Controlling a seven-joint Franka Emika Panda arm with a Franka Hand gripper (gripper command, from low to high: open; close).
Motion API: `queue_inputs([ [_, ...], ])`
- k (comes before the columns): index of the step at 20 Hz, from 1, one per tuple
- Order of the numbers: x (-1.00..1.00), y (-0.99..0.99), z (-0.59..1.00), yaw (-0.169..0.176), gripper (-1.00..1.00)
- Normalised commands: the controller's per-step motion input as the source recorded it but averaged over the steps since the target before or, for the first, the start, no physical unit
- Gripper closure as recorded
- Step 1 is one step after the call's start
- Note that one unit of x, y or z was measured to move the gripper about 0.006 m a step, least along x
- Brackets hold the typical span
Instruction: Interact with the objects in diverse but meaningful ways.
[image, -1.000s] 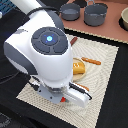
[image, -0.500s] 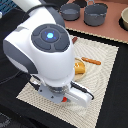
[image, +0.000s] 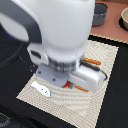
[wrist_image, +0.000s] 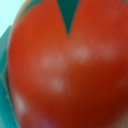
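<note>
The gripper shows below the arm's bulk, its jaws closed on the red tomato. The red tomato (wrist_image: 70, 70) fills the wrist view. A white fish-like piece (image: 42, 89) lies on the woven mat (image: 107, 65), beside the arm.

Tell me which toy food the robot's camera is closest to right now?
The red tomato: it fills the whole wrist view, green stem patch showing. The white fish-like piece lies apart on the cloth mat, out from under the arm.
</note>
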Motion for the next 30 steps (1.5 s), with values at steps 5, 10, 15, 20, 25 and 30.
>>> queue_inputs([
  [5,-0.58,0.65,0.34,0.101,1.00],
  [10,-0.52,0.58,0.10,0.134,1.00],
  [15,-0.45,0.48,0.00,0.176,1.00],
  [20,-0.31,0.21,-0.09,0.173,1.00],
  [25,-0.37,-0.01,-0.28,0.142,1.00],
  [30,-0.53,-0.17,-0.45,0.114,1.00],
])
